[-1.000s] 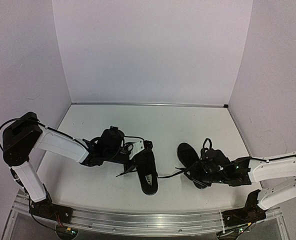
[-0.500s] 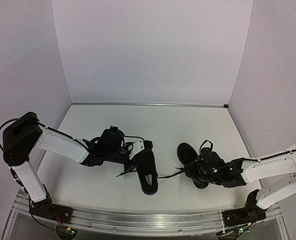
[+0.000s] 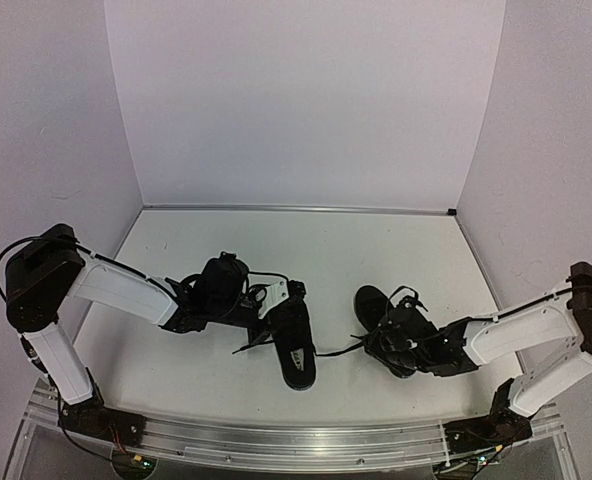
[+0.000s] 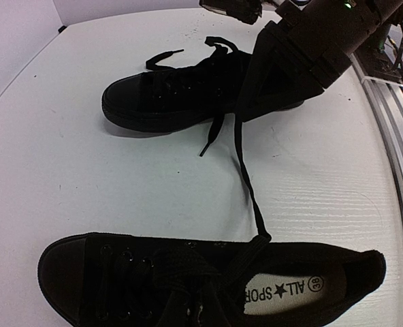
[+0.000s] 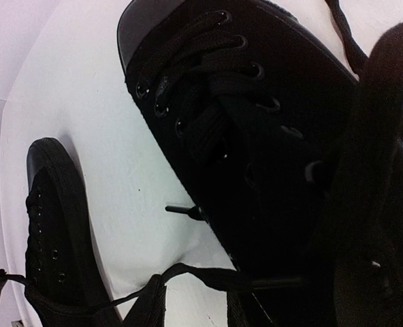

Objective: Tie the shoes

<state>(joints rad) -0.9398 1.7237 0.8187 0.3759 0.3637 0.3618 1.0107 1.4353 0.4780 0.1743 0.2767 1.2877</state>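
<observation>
The left gripper is clamped shut at the labelled shoe. The right gripper sits over the other shoe, its jaws unreadable (black on black). Both matte canvas low-tops lie near each other on the white table, with a flat lace trailing between them and smooth toecaps.

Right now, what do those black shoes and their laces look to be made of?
The shoes look like matte canvas, dull without shine; the toe cap is smoother and faintly glossy, probably rubber. The laces are flat woven cord, lying limp on the table. The insole label seems printed fabric: black lettering on white.
</observation>
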